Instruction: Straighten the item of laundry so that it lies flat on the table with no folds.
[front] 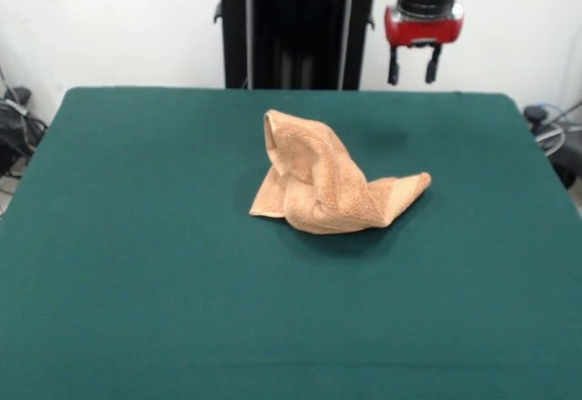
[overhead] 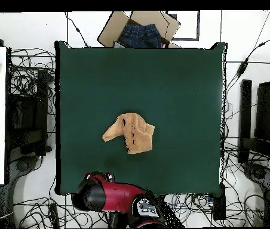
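the tool (front: pixel 412 65) hangs raised at the worktop's (front: pixel 136 236) far edge, its two dark fingers (front: pixel 394 65) apart and holding nothing. seen from the front, the single towel (front: pixel 327 182) lies well apart from it toward seven o'clock, near the worktop's middle, bunched into a peaked heap with one corner trailing out at three o'clock. it looks soft, light and limp, likely to sag when lifted; that free corner seems the best hold.

White wall (front: pixel 109 18); cables (overhead: pixel 33 77) over floor; cardboard box (overhead: pixel 138 27) w/ jeans.
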`<state>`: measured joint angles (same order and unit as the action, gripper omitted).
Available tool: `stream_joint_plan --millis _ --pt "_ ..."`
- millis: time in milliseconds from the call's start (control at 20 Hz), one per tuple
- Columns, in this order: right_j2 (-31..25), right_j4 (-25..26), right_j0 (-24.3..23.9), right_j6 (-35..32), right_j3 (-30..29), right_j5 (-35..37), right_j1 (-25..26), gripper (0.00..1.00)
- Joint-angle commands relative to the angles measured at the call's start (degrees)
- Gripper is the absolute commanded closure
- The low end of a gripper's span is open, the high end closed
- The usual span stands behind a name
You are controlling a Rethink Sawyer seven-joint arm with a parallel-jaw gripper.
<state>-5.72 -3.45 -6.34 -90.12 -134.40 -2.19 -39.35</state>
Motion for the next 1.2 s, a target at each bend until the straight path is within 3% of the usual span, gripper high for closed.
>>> stream_joint_plan --millis 50,400,1200 --pt "0.41 -4.79 0.64 -10.60 9.22 6.27 3.44 0.00" --pt "1.50 -4.40 1.67 -9.11 14.86 9.38 5.44 0.00" --pt "1.68 -3.03 2.00 -10.12 20.87 6.58 11.24 0.00"
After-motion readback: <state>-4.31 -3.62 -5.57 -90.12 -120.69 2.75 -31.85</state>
